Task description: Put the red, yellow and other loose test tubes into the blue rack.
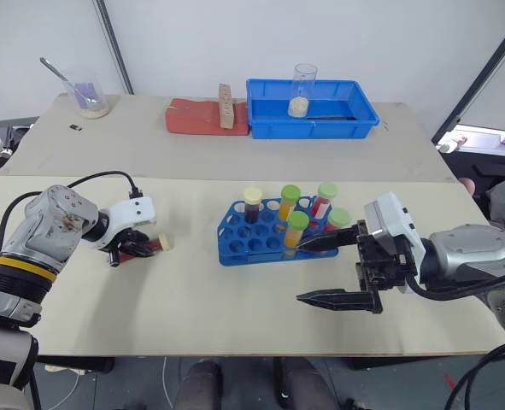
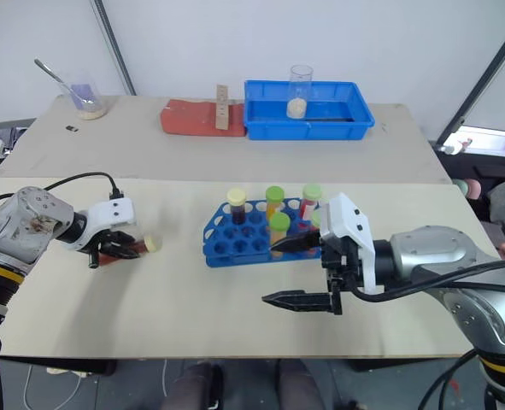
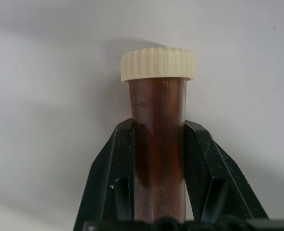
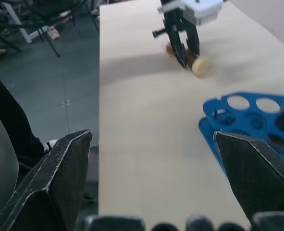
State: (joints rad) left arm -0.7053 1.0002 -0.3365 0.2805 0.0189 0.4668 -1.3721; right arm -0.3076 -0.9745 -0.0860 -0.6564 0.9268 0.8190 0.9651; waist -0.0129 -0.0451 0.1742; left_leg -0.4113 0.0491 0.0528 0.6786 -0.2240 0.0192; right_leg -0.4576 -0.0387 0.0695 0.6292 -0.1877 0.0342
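A loose test tube (image 3: 157, 120) with dark red-brown liquid and a cream cap (image 1: 162, 243) lies flat at the left of the near table. My left gripper (image 1: 137, 248) is shut on its middle, one black finger (image 3: 114, 163) on each side. Whether the tube still rests on the table I cannot tell. The blue rack (image 1: 239, 243) stands mid-table with several capped tubes upright in it, among them a cream-capped one (image 1: 252, 198) and a green-capped orange one (image 1: 290, 196). My right gripper (image 1: 326, 272) hovers open just right of the rack, its fingers pointing left.
On the far table stand a blue tray (image 1: 355, 128) with a tall glass beaker (image 1: 302, 89) in it, a red pad (image 1: 192, 118) with a wooden block (image 1: 226, 109), and a glass with a spoon (image 1: 90, 98). The near table's front edge runs well below both grippers in my view.
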